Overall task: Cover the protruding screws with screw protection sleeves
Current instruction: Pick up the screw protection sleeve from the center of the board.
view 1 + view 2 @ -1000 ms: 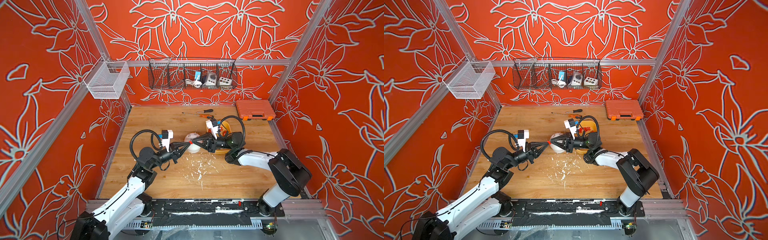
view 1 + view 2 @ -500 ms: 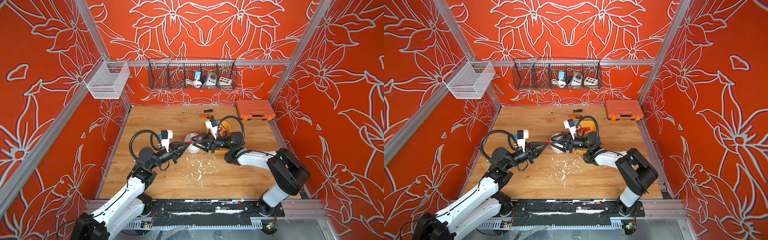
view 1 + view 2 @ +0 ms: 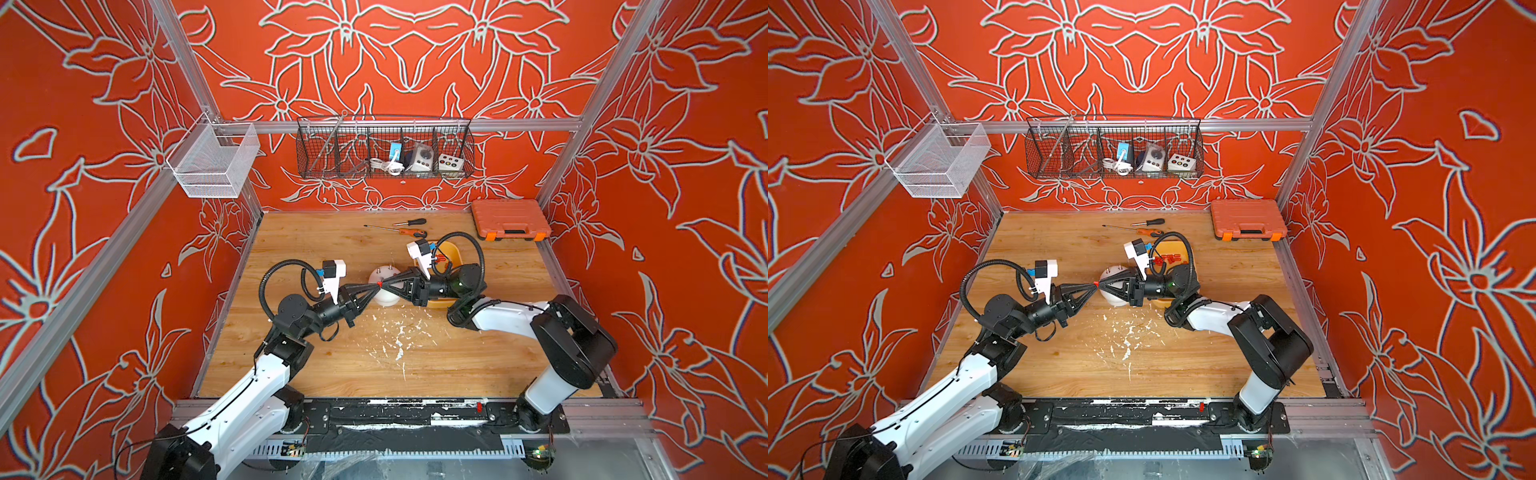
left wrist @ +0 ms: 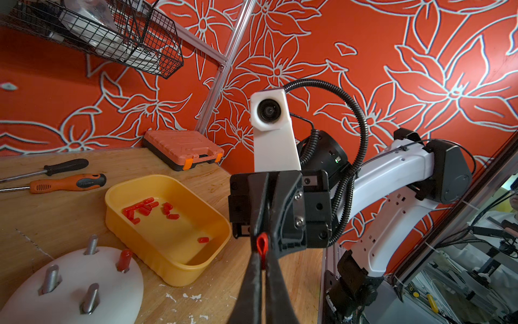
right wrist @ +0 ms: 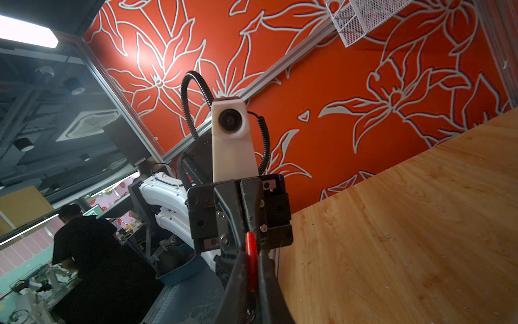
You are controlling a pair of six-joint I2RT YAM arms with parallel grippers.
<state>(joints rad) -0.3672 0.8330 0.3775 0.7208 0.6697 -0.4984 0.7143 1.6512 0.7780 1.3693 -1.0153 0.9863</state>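
Note:
Above the table, my left gripper [image 3: 375, 286] and right gripper [image 3: 382, 285] meet tip to tip in front of the white dome [image 3: 377, 275]. Both are shut on one red screw protection sleeve [image 4: 262, 246], which also shows in the right wrist view as the sleeve [image 5: 251, 256] between the fingers. In the left wrist view the dome [image 4: 70, 280] carries three bare protruding screws [image 4: 91, 244] and one capped by a red sleeve [image 4: 124, 259]. The yellow tray [image 4: 168, 263] beside it holds several loose sleeves [image 4: 145, 209].
Two screwdrivers [image 3: 409, 232] lie at the back of the wooden table, with a shut orange tool case [image 3: 510, 219] at the back right. White flecks [image 3: 399, 336] are scattered on the table in front of the dome. A black wire basket [image 3: 384, 151] and a white mesh basket [image 3: 212, 160] hang on the walls.
My right gripper opened wider, then shut on the sleeve that my left gripper holds. The left arm has barely moved.

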